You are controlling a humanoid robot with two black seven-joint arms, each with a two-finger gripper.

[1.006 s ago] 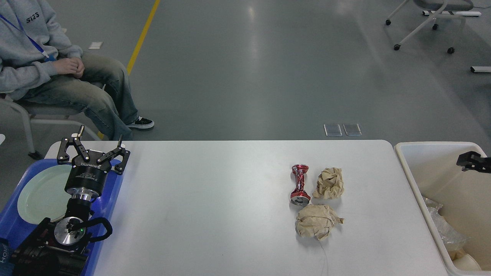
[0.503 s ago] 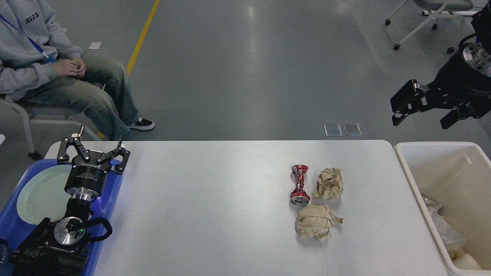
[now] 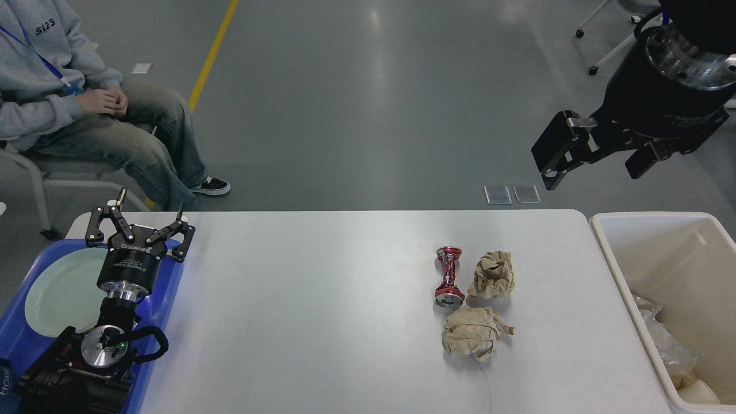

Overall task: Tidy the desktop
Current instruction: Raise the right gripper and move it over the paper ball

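The white desktop holds a crushed red can right of centre. A crumpled brown paper ball lies just right of the can, and a second paper ball lies in front of it. My left gripper is open and empty above the back of the blue tray at the left. My right gripper is open and empty, raised high above the table's back right corner, up and right of the can.
A pale green plate lies in the blue tray. A beige bin stands at the table's right end with plastic and paper waste inside. A seated person is behind the left corner. An office chair stands far right.
My right arm has risen from over the bin and moved left and closer into view. The left arm, can and paper balls have not moved.
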